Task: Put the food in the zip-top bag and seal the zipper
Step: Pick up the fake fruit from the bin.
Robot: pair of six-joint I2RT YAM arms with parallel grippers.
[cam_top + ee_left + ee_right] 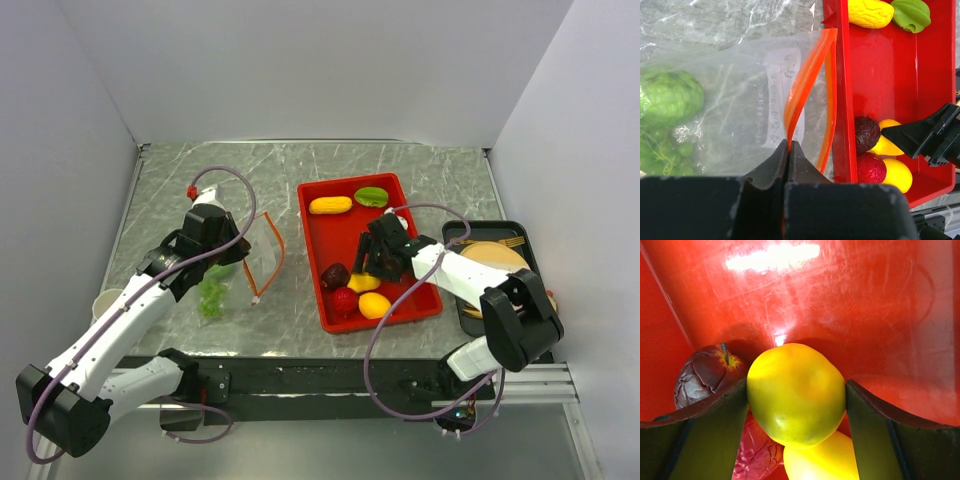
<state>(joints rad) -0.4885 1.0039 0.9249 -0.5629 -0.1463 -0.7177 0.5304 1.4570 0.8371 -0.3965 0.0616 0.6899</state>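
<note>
The zip-top bag (730,100) lies left of the red tray (875,75), with green food (670,97) inside it. My left gripper (789,145) is shut on the orange-red zipper (805,80) and holds the mouth up; the same gripper (243,262) shows from above. In the tray, my right gripper (796,400) has both fingers against a yellow-green fruit (796,377). A dark red apple (705,372), a red fruit (757,450) and a yellow fruit (820,460) crowd it. A yellow piece (330,205) and a green piece (371,197) lie at the tray's far end.
A black tray (520,235) with a tan plate (490,255) and wooden cutlery sits right of the red tray. A pale cup (106,300) stands at the table's left edge. White walls close the table on three sides.
</note>
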